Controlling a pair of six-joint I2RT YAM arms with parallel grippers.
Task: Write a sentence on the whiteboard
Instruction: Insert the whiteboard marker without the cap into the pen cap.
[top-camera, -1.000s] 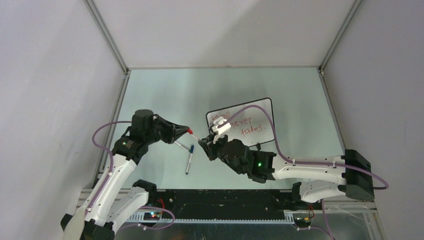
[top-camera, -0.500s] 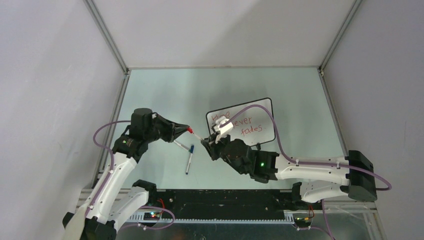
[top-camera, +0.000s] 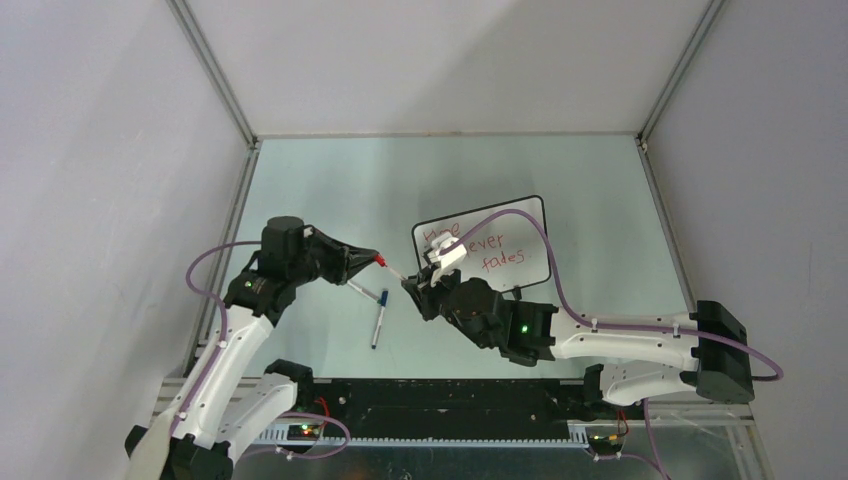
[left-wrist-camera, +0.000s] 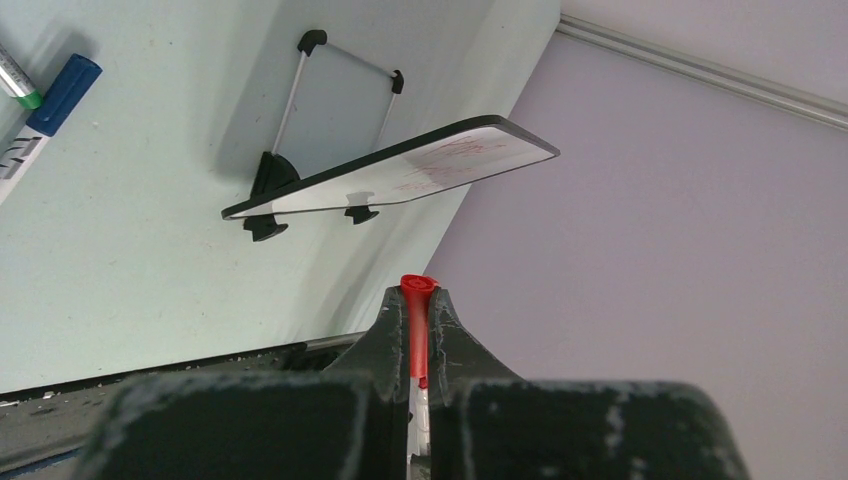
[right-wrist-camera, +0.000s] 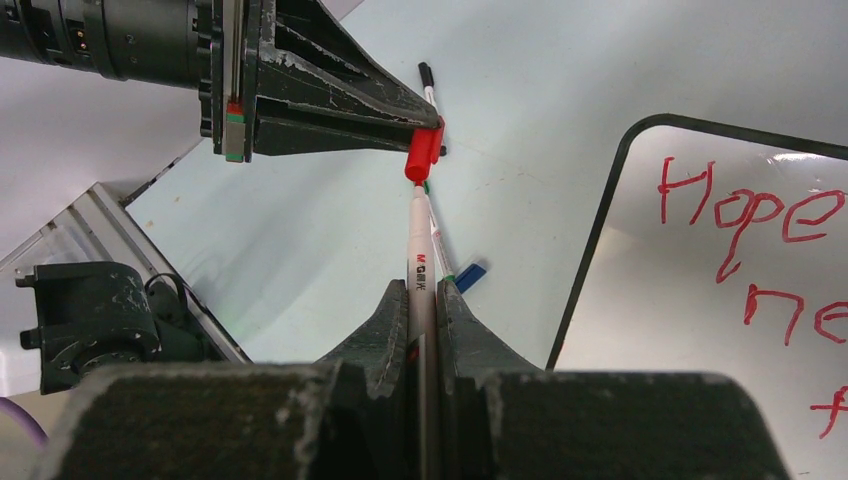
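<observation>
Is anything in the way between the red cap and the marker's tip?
Nothing visible. The red cap in the left gripper meets the marker held by the right gripper; spare pens lie on the table below.

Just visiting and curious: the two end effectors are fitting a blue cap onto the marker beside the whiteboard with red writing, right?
Not quite: the cap is red, not blue. The right wrist view shows the left end effector pinching it at the tip of the marker that the right end effector grips. The whiteboard beside them does carry red writing.

"Hope never fades" on whiteboard (top-camera: 522, 238)
</observation>
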